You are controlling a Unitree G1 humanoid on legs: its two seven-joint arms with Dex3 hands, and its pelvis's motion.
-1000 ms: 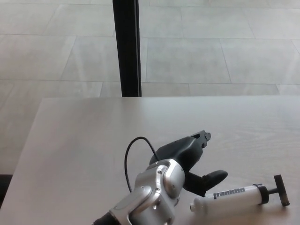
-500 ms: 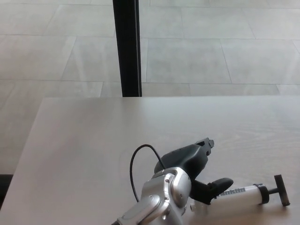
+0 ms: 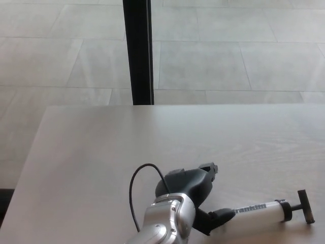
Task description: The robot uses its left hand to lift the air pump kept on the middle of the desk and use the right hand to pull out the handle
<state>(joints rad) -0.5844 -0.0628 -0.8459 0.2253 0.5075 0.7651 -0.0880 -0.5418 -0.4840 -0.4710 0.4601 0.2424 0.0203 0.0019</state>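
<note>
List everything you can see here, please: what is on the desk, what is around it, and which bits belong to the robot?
air pump: one, white barrel with black T-handle, lying on the desk's near right part
desk: one, pale wood, fills the lower picture
post: one, black, upright beyond the desk's far edge
floor: pale grey tiles, behind the desk
cable: one, black, looping from the wrist
left hand: one, black on a silver wrist, fingers apart at the pump's left end

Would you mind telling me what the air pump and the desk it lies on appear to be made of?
The air pump looks plastic: a smooth, faintly glossy white barrel with printed black lettering, and a matte black collar and T-handle. The rod's material cannot be made out. The desk looks like pale wood or wood-look laminate: fine lengthwise grain lines under a matte, soft sheen.
</note>
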